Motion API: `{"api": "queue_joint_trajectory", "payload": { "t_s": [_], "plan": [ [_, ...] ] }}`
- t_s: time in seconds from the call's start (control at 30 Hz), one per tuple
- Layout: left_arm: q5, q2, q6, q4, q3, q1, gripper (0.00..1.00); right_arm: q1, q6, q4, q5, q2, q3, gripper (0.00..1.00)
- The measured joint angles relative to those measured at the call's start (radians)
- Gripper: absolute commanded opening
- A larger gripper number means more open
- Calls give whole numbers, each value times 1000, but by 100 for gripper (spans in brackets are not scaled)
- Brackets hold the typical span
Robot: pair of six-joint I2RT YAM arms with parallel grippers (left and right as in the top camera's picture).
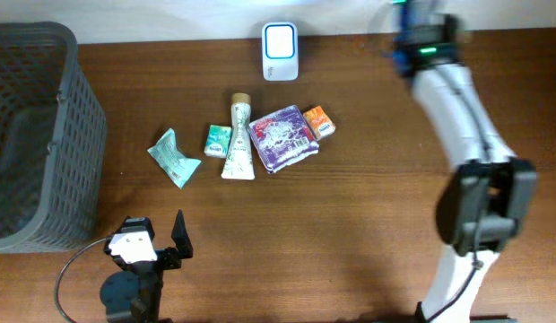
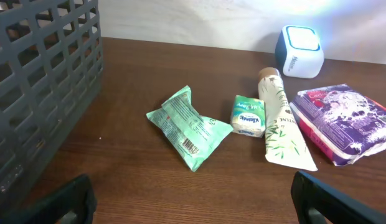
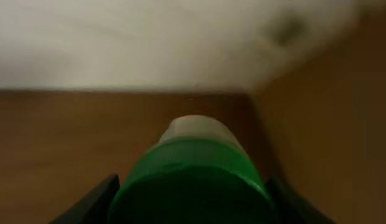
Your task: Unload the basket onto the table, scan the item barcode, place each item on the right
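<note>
**Wooden desk (image 1: 368,197), green item held for scanning**

Loose packets (image 1: 280,136) lie mid-desk, with the scanner (image 1: 280,52) at the far edge. The right tool (image 1: 421,40) hangs far right, part-closed around a green-capped item (image 3: 193,168) that is blurred in its own camera. The left tool (image 1: 157,231) sits near left, spread wide and empty. The step appears to be presenting the item. Next, its barcode must face the scanner's window.

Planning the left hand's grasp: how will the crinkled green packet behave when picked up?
The green packet looks like a soft film pouch, creased and puckered at its ends, so it will probably squash and flop rather than stay stiff. Its glossy wrapper may be slippery. It lies flat, so it is unlikely to roll.
</note>
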Motion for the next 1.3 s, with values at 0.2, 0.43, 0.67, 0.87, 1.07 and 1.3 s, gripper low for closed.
{"api": "queue_joint_trajectory", "payload": {
  "t_s": [0.2,0.43,0.67,0.87,1.07,1.3],
  "plan": [
    [0,0,0,0,0,0,99,-318,141,-173,-104,1,-1,56],
    [0,0,0,0,0,0,99,-586,255,-220,-324,3,-2,57],
    [0,0,0,0,0,0,99,-741,332,-240,-444,73,-2,66],
    [0,0,0,0,0,0,99,-771,359,-246,-494,123,-6,99],
    [0,0,0,0,0,0,99,-772,359,-240,-517,117,-6,99],
    [0,0,0,0,0,0,99,-769,415,-253,-940,-80,-5,99]
  ]
}}
